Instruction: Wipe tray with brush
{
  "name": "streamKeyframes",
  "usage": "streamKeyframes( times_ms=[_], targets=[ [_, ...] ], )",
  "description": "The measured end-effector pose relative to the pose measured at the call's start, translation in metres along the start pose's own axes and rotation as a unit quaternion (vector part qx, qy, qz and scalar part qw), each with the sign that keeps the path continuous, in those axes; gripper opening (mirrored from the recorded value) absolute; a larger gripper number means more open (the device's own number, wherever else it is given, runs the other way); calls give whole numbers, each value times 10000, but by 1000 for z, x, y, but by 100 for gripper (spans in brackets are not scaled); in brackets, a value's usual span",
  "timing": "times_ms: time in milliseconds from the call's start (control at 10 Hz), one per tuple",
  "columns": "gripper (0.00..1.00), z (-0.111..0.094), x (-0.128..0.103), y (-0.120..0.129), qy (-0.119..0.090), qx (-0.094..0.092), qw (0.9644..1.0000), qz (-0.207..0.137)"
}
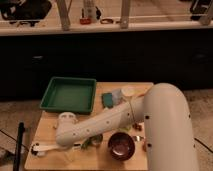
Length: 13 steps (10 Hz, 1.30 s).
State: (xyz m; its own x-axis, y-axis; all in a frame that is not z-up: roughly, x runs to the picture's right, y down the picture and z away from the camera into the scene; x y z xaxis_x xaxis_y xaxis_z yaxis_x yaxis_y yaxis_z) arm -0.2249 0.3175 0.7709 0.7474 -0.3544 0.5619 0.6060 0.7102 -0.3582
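Camera view: hand (63,142) low by brush (42,148), mostly behind arm (110,120); grip unreadable; tray (67,108) beyond.

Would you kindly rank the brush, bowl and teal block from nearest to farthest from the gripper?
From the gripper, low at front left:
1. brush: just to its left.
2. bowl: front, off to the right.
3. teal block: farther back, right.

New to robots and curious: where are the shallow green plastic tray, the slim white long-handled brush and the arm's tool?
green tray (46,93): camera view, left rim.
white brush (36,148): camera view, rounded head.
tool (68,143): camera view, arm's end, by the brush handle.
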Motion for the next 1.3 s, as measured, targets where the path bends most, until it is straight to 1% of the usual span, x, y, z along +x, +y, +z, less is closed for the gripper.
streamKeyframes(
  times_ms=[200,300,400,600,900,1100,1300],
  targets=[
    [16,-6,0,0,8,-7,10000,-12],
    [7,-8,0,0,6,-2,10000,-16],
    [1,-8,1,0,24,-2,10000,-25],
    [0,-10,2,-2,38,-18,10000,21],
    [0,-23,13,-30,185,-63,9997,142],
    [0,-31,15,-37,232,-77,9995,203],
    [0,-37,14,-42,219,-71,9996,173]
  ],
)
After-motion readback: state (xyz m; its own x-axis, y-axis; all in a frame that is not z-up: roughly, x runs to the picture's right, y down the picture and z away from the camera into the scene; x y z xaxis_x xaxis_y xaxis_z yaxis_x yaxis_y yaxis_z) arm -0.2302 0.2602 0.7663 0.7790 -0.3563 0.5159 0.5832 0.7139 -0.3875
